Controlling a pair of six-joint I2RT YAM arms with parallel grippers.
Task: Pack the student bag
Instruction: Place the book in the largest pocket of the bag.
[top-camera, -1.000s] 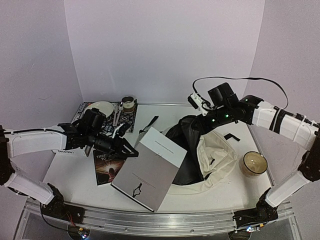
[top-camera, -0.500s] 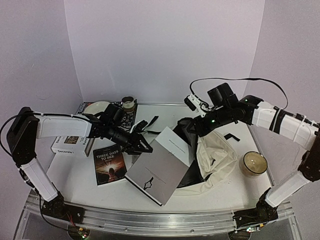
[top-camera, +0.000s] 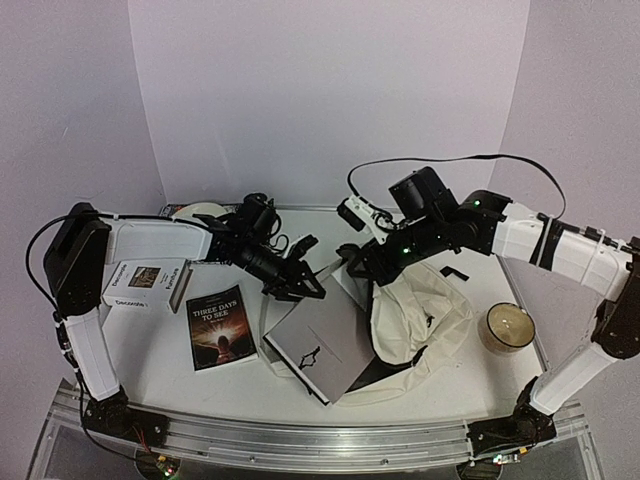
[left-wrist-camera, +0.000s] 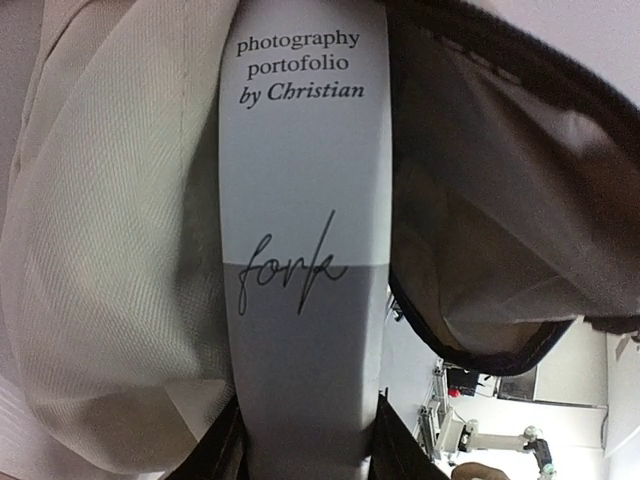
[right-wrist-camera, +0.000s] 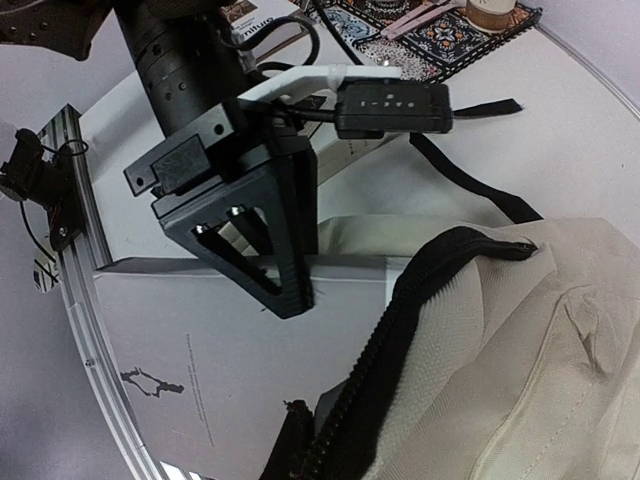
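Left gripper (top-camera: 303, 290) clamped on book (top-camera: 318, 345); bag (top-camera: 425, 305) mouth just right, book pointing in; right gripper (top-camera: 358, 262) grip unclear.

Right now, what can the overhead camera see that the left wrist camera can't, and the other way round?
Only overhead: both arms, a dark paperback, a white box and a candle jar. Only the left wrist: the words "photography portofolio by Christian" printed on the grey portfolio. Both: that portfolio, clamped in the left pincer, at the open mouth of the student bag.
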